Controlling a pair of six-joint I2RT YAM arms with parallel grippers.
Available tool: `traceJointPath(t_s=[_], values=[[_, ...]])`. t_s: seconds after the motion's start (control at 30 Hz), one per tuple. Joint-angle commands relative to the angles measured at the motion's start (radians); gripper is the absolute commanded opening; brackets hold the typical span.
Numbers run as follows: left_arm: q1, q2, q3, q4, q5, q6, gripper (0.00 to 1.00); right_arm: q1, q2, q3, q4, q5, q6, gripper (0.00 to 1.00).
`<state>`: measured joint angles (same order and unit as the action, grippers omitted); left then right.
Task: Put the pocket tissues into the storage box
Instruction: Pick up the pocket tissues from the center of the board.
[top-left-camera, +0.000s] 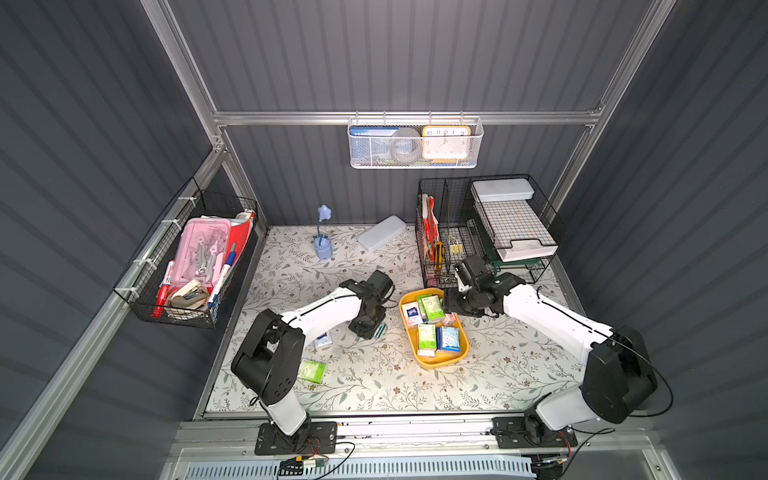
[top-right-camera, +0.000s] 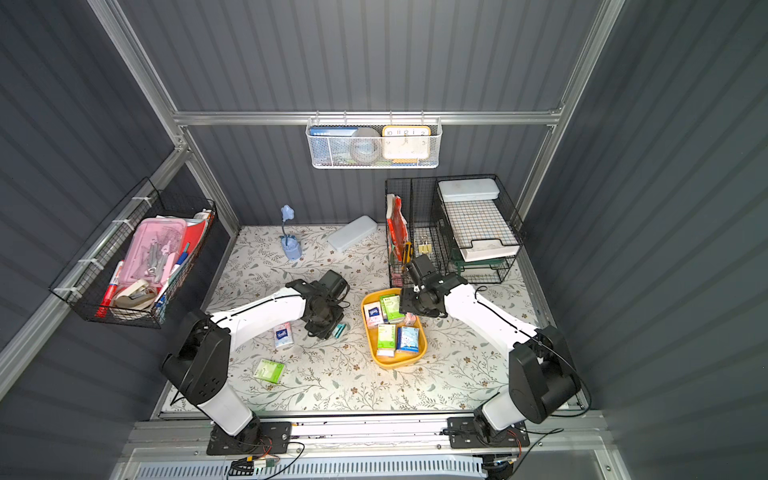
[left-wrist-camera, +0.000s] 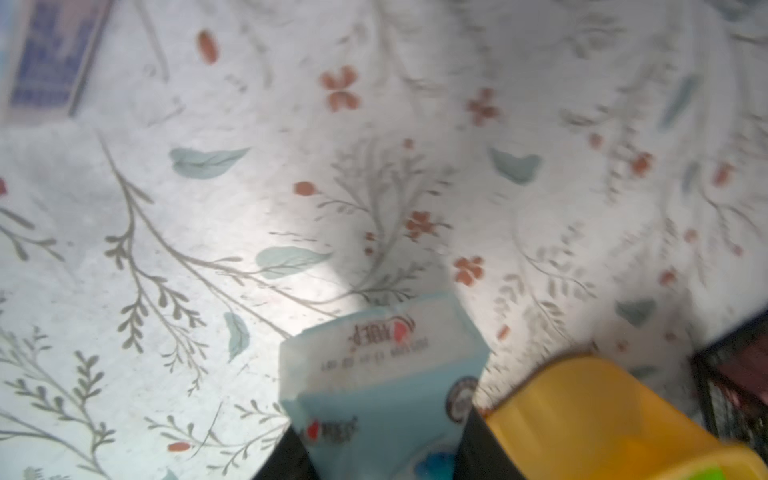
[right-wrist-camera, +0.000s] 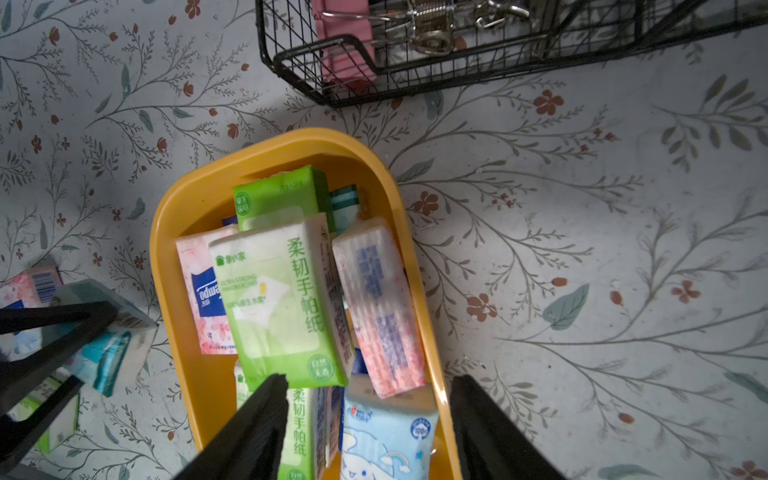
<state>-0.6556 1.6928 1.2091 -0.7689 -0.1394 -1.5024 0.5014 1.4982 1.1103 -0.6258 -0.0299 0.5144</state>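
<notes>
Glossy plastic-wrapped pocket tissues (right-wrist-camera: 286, 299) w/ smooth plastic storage box (right-wrist-camera: 166, 266) (tablecloth (right-wrist-camera: 582, 208) matt).

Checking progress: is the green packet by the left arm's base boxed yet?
No, out: green packet lies flat on the table, apart from the box.

box (right-wrist-camera: 195, 199) yellow | packets (right-wrist-camera: 282, 299) inside green, pink-floral, pale-blue | blue packet (left-wrist-camera: 374, 374) pale blue, red-logo print | mat (top-left-camera: 374, 382) white, printed with grey sprigs, rust flowers | basket (top-left-camera: 457, 195) black wire

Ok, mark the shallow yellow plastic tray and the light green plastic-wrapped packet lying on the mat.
shallow yellow plastic tray (top-left-camera: 433, 364): in a top view, near rim.
light green plastic-wrapped packet (top-left-camera: 312, 371): in a top view, top face.
</notes>
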Motion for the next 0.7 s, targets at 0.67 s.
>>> traceJointPath(t_s=[0.67], values=[[-0.177, 0.281, 0.569, -0.219, 0.062, 0.585, 0.43, -0.065, -0.055, -0.028, 0.000, 0.004, 0.026, 0.67]])
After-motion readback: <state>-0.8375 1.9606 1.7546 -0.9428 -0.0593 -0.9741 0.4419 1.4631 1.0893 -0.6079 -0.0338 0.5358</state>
